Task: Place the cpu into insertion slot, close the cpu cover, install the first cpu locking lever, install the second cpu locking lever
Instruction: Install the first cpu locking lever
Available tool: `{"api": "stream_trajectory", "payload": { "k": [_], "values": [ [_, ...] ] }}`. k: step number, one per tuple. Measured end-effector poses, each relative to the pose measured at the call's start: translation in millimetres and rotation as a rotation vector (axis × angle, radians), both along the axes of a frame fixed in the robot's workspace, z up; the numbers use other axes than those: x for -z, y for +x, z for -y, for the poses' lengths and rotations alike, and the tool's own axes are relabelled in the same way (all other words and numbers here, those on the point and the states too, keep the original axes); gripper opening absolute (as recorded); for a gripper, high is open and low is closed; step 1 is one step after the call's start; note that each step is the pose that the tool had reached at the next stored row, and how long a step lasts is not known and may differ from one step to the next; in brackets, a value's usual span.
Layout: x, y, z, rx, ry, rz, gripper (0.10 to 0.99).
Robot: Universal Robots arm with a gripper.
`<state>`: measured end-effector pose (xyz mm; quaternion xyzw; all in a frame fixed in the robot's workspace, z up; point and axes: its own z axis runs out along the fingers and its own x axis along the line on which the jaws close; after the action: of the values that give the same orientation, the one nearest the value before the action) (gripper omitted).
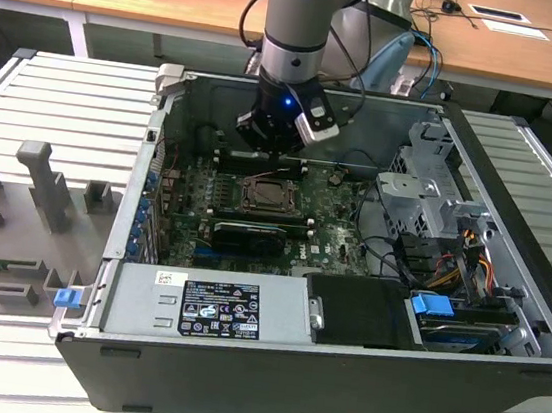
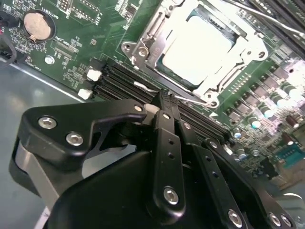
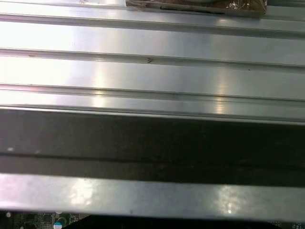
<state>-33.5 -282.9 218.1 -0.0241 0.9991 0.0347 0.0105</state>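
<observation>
The pincer (image 2: 164, 98) hangs inside the open computer case (image 1: 497, 375), its black fingers (image 2: 167, 138) drawn together on nothing, tips just beside the insertion slot (image 1: 271, 197) and above the long memory slots (image 2: 124, 78). The cpu (image 2: 202, 43) lies flat in that slot, its pale metal face framed by the silvery cpu cover (image 2: 147, 45). Steel case walls hem the green board (image 1: 339, 224) closely; a grey ribbed counter (image 1: 56, 109) lies around it, with wooden desks beyond.

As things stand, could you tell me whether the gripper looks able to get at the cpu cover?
Probably yes. The gripper hangs just beside the insertion slot, nothing lies between them, and the cpu cover sits exposed around the cpu.
</observation>
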Motion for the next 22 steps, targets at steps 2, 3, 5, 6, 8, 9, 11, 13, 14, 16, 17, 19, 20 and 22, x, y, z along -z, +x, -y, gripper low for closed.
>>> {"api": "stream_trajectory", "payload": {
  "k": [2,3,5,6,8,9,11,13,14,16,17,19,20,22],
  "values": [
    [2.2,1.6,-0.9,0.000,0.000,-0.0001,0.106],
    [3.1,2.5,-1.3,0.000,0.000,-0.0002,0.106],
    [4.6,5.1,-1.9,0.000,0.000,-0.0001,0.106],
    [5.4,6.4,-2.0,0.000,0.000,-0.0001,0.106],
    [7.0,8.1,-2.1,0.000,0.000,-0.0001,0.106],
    [7.9,8.8,-2.2,0.000,0.000,-0.0001,0.106],
    [10.0,10.7,-2.1,0.002,-0.001,-0.0001,0.106],
    [10.9,11.2,-2.1,0.011,-0.002,-0.0002,0.106],
    [11.0,11.7,-2.0,0.017,-0.002,-0.0003,0.106],
    [11.5,12.8,-1.9,0.020,-0.001,-0.0001,0.106],
    [12.2,12.8,-1.7,0.021,-0.001,-0.0001,0.106],
    [13.2,12.8,-1.5,0.021,-0.001,-0.0001,0.106],
    [13.5,12.9,-1.3,0.021,-0.002,-0.0004,0.106],
    [13.8,13.0,-1.0,0.020,-0.002,-0.0001,0.106]
  ]
}}
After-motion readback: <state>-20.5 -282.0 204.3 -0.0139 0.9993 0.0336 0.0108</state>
